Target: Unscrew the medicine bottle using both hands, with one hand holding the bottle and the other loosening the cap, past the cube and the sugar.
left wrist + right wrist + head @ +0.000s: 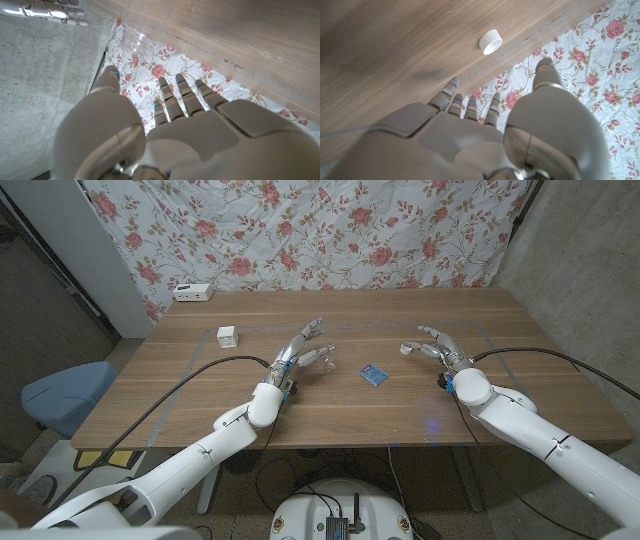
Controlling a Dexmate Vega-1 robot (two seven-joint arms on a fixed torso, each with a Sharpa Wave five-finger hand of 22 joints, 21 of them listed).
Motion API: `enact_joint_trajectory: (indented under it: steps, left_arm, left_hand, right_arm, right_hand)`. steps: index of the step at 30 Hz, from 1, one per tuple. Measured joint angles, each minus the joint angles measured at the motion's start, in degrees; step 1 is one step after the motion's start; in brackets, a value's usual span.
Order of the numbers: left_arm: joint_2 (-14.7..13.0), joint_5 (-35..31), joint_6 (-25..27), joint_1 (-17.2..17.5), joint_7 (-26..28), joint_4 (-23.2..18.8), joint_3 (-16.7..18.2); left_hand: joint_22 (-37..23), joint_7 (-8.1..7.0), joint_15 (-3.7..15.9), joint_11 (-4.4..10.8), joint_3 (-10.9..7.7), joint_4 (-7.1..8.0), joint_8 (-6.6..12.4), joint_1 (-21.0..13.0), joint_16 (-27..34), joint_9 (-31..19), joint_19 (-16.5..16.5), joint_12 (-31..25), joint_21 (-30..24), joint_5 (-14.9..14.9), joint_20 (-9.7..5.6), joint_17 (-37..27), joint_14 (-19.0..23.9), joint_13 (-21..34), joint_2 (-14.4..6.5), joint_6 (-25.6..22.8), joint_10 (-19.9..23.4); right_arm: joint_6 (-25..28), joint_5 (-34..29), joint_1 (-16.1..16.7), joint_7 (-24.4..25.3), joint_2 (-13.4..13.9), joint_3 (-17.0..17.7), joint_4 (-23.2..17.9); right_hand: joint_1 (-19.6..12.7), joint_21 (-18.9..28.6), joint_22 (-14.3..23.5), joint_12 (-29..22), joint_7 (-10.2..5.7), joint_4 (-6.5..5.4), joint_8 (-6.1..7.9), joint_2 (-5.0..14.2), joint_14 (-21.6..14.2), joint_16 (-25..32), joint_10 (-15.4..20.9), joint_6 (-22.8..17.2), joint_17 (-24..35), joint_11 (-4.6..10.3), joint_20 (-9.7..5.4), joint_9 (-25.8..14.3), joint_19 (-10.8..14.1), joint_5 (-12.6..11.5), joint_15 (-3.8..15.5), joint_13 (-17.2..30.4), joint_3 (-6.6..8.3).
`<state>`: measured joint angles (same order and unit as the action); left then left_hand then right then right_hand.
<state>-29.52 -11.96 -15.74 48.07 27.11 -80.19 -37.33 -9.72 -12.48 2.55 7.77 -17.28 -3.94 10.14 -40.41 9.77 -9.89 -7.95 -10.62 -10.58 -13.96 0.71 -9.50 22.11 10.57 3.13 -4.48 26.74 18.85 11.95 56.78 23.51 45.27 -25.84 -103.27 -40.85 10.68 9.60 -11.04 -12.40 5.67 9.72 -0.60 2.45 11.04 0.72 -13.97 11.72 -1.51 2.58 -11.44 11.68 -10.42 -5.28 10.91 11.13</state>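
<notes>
Nearest the robot, both arms reach in over the wooden worktop (200, 395) from its front edge, black cables trailing from each wrist. The left robot hand (305, 352) hovers left of centre with its fingers spread apart and nothing between them; its wrist view shows the same spread fingers (186, 95) against the floral cloth. The right robot hand (437, 345) is well apart to the right, fingers also spread and empty, as the right wrist view confirms (470, 135).

Between the two hands, a little nearer the left one, a small blue packet (374, 375) lies flat on the worktop, touched by neither hand. Just beside the right robot hand's fingertips, on its inner side, sits a small white cap (406, 348), lying alone on the wood; in the right wrist view it (490, 41) shows as a short open ring close to the far edge. I can faintly make out a clear bottle body on the worktop, just beyond the left robot hand's fingertips.

Farther back and to the left, a white cube (227, 336) stands by itself, well apart from the left robot hand. At the far left corner lies a white power strip (192, 292). Behind the worktop hangs a floral cloth (330, 230).
</notes>
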Motion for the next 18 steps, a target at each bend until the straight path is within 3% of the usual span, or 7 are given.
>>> enact_joint_trajectory:
  steps: [7, 15, 18]
  left_arm:
    - [0.0, 1.2, -0.9, 0.6, 0.2, -0.4, 1.0]
    - [0.1, 2.8, -2.0, 1.3, 0.3, -0.7, 2.1]
    - [0.0, 3.4, -2.5, 1.6, 0.2, -0.8, 2.6]
  left_hand:
    - [0.0, 0.00, 0.00, 0.00, -0.24, 0.24, 0.00, 0.4, 0.0, 0.0, 0.3, 0.0, 0.0, 0.0, 0.31, 0.0, 0.0, 0.0, -0.4, 0.0, 0.0]
    - [0.0, 0.26, 0.00, -0.30, -0.23, 0.70, 0.39, 1.1, 0.0, 0.0, 0.3, -0.2, 0.0, 0.0, 0.27, 0.0, 0.0, 0.0, -1.1, -0.7, -0.3]
    - [0.0, 0.41, -0.03, -0.30, -0.23, 0.71, 0.66, 1.4, 0.0, 0.0, 0.0, -0.2, 0.0, 0.0, -0.43, 0.0, 0.0, 0.0, -1.4, -1.7, -0.3]
  right_arm:
    - [-3.4, 0.2, 1.4, 0.3, 0.0, 1.5, -0.5]
    - [-6.5, 0.8, 2.7, 0.3, -0.3, 3.0, -0.8]
    - [-7.7, 1.0, 3.1, 0.3, -0.5, 3.4, -1.0]
  right_hand:
    - [1.7, 0.0, 0.0, 0.0, 0.11, -0.43, 0.00, 0.77, -0.4, 0.2, 0.0, 1.1, 0.0, 0.61, -0.24, 0.3, 0.2, 0.0, 0.38, 0.0, -0.33]
    - [5.1, 0.0, 0.0, 0.0, 0.21, -2.18, 0.04, 1.62, -0.3, 0.2, 0.1, 2.2, 0.0, 1.12, -1.05, 0.5, -0.4, 0.0, 1.11, -0.3, -1.25]
    - [6.4, 0.0, 0.0, 0.0, 0.22, -2.87, 0.26, 2.01, 0.0, 0.2, 0.1, 2.4, 0.0, 1.12, -1.05, 0.5, -0.4, 0.0, 1.41, -0.3, -1.56]
